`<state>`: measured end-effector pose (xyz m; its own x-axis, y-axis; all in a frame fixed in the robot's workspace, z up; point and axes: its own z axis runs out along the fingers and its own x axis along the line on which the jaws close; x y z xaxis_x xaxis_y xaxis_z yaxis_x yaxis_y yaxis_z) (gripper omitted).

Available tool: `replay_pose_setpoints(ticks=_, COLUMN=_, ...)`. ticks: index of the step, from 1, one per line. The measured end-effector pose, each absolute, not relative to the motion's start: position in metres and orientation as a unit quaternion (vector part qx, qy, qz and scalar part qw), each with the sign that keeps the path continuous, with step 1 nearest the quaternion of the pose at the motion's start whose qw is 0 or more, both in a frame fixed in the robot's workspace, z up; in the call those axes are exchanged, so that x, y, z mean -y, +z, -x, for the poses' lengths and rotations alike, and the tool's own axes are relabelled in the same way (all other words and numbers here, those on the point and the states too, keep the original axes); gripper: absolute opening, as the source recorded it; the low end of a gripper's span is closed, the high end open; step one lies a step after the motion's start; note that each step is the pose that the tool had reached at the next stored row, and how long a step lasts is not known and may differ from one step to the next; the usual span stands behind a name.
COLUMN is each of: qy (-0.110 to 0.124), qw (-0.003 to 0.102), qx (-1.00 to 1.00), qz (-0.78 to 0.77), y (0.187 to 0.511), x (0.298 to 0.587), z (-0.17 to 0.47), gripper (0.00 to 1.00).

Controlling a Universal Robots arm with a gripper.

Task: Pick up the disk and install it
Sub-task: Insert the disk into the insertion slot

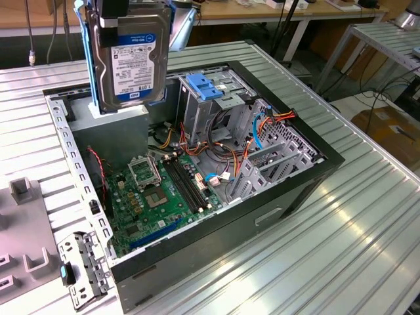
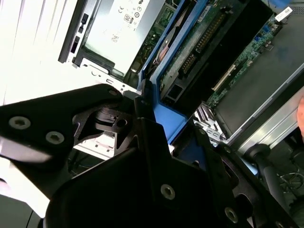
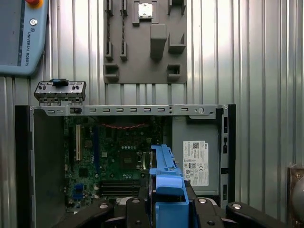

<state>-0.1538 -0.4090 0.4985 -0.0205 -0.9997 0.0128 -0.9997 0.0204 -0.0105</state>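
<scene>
The ribbed table (image 1: 367, 216) carries an open computer case (image 1: 328, 161). The disk (image 1: 131, 52) hangs upright over the case, at 11 o'clock in the exterior view. The gripper (image 3: 167, 209) is closed tightly on the disk, holding it.

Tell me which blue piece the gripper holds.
The carrier rail round the disk, held above the case. The blue latch sits on the drive cage; the small latch lies outside.

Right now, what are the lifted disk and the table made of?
The disk looks like grey metal, faintly shiny, with a glossy paper label. Its blue frame seems smooth moulded plastic. The table looks like ribbed pale metal with a sheen, maybe aluminium.
</scene>
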Motion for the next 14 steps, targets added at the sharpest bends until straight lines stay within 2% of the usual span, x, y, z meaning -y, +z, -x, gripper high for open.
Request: replay_pose_setpoints(ticks=14, qy=0.008, qw=0.001, qx=0.714, qz=-0.700, y=0.498, x=0.410, z=0.126, gripper=0.37)
